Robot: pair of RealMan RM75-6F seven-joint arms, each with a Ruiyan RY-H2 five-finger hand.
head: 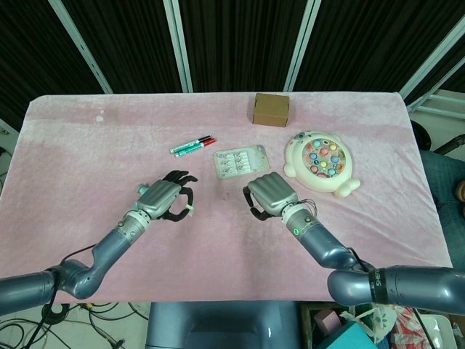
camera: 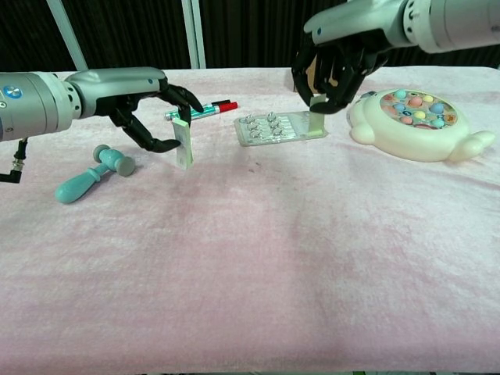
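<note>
Strips: my left hand [camera: 152, 109] pinches one pale slip [camera: 184, 144] upright, my right hand [camera: 332, 74] pinches another [camera: 317, 121]; both look light, thin, bendy, best held edgewise

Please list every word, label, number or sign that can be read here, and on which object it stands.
None can be read.
Markers: print on the barrels too small.
Blister pack: no legible text.
Fishing toy and cardboard box: no visible text.

The left hand [camera: 152, 113] hovers over the table, fingers curled, pinching something small. The right hand [camera: 332, 74] hangs palm-down, fingers curled likewise.
</note>
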